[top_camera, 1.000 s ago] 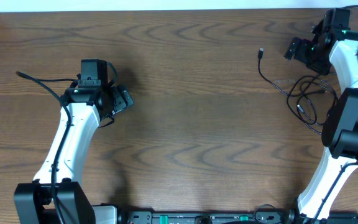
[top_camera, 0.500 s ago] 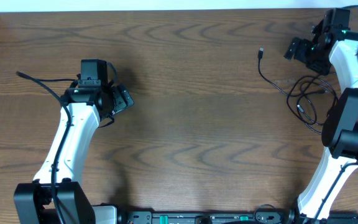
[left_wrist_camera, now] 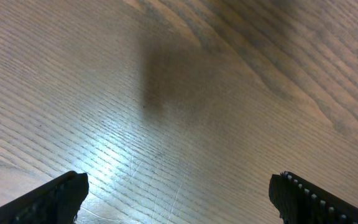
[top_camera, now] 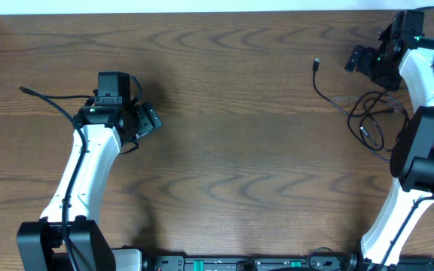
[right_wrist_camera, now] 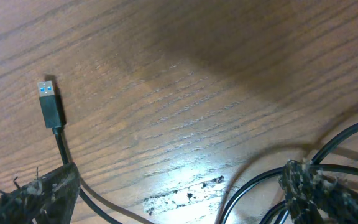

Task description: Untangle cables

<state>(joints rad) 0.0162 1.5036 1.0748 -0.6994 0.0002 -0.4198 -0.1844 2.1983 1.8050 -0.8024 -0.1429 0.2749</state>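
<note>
Counting two hands, both spread wide and grasping nothing. Left hand [left_wrist_camera: 180, 196] poised over plain wood grain of the counter [top_camera: 239, 150], well apart from the cord. Right hand [right_wrist_camera: 179, 194] near the counter's far right corner, black strands running under and between its fingers. Only one black cable [top_camera: 353, 113] countable, lying in loose overlapping loops on the counter beside the right arm [top_camera: 428, 83], with one plug end [right_wrist_camera: 50, 102] stretched out leftward, flat on the wood.
</note>
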